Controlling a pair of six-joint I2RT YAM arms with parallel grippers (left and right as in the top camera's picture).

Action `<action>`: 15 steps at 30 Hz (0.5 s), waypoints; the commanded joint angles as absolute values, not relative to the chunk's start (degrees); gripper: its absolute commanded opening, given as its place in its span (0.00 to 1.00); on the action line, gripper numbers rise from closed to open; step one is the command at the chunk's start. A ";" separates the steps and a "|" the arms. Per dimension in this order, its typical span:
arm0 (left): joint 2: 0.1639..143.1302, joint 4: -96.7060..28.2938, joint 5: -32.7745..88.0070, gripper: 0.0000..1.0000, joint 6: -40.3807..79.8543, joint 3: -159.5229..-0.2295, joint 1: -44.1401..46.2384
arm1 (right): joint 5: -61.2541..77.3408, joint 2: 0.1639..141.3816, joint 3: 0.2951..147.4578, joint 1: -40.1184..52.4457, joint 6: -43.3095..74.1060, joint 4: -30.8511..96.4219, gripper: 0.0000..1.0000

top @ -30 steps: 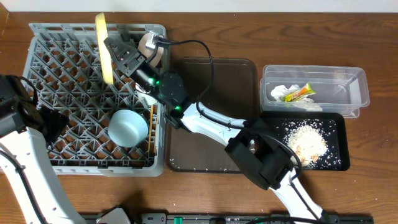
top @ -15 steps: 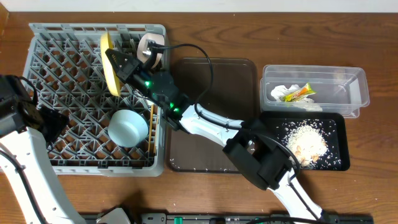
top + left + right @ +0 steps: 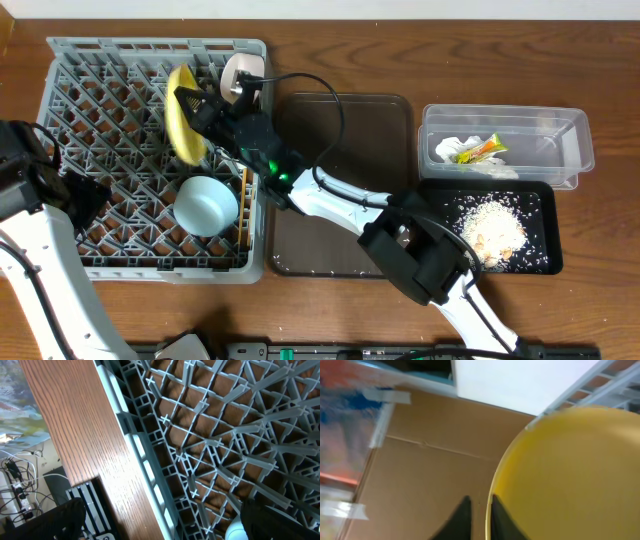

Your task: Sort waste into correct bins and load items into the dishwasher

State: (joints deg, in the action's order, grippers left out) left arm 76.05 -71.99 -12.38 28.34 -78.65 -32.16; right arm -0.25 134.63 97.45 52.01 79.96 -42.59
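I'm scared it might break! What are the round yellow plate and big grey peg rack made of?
The round yellow plate looks like smooth plastic or melamine, evenly coloured with a thin rim; glazed ceramic is possible. The big grey peg rack looks like matte moulded plastic: thin one-colour lattice ribs.

The yellow plate (image 3: 186, 125) stands tilted on edge among the pegs of the grey dish rack (image 3: 100, 110), its rim pinched by the right gripper (image 3: 200, 105). In the same rack a light-blue bowl (image 3: 205, 205) lies nearer the front, with chopsticks (image 3: 245, 205) just beside it and a cream cup (image 3: 240, 72) at the back corner. The clear tub (image 3: 565, 150) holds the crumpled white napkin (image 3: 452, 147) and the yellow-green wrapper (image 3: 480, 150). Rice scraps (image 3: 492, 228) lie heaped in the black tray (image 3: 545, 200).
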 commanded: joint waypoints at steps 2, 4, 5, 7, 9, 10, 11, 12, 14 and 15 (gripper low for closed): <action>75.85 -72.23 -13.06 1.00 28.40 -79.00 -32.40 | 0.99 134.87 97.76 49.63 76.47 -42.19 0.34; 75.88 -72.23 -13.06 1.00 28.40 -78.98 -32.40 | 3.20 134.87 97.76 48.99 74.08 -44.14 0.47; 75.88 -72.23 -13.06 1.00 28.38 -78.98 -32.40 | 4.95 134.87 97.76 48.60 73.30 -45.41 0.50; 75.85 -72.23 -13.06 1.00 28.40 -78.98 -32.40 | 8.75 134.85 97.76 47.72 71.83 -49.43 0.58; 75.88 -72.23 -13.06 1.00 28.40 -78.98 -32.40 | 11.16 134.56 97.76 46.87 70.81 -52.34 0.66; 75.85 -72.23 -13.06 1.00 28.40 -79.00 -32.40 | 13.65 133.64 97.76 45.80 70.13 -52.86 0.77; 75.88 -72.23 -13.06 1.00 28.40 -78.98 -32.40 | 15.84 132.84 97.76 44.86 69.23 -52.14 0.85; 75.88 -72.23 -13.06 1.00 28.38 -79.00 -32.40 | 18.17 131.66 97.78 43.81 68.66 -50.17 0.94; 75.85 -72.23 -13.06 1.00 28.40 -79.00 -32.40 | 21.80 129.05 97.76 41.87 66.30 -43.57 0.99; 75.88 -72.23 -13.06 1.00 28.38 -79.00 -32.40 | 23.35 127.44 97.78 40.73 64.03 -38.63 0.99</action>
State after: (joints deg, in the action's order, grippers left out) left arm 76.05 -71.96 -12.38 28.34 -78.65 -32.16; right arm 14.74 133.45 97.43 44.62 70.46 -45.69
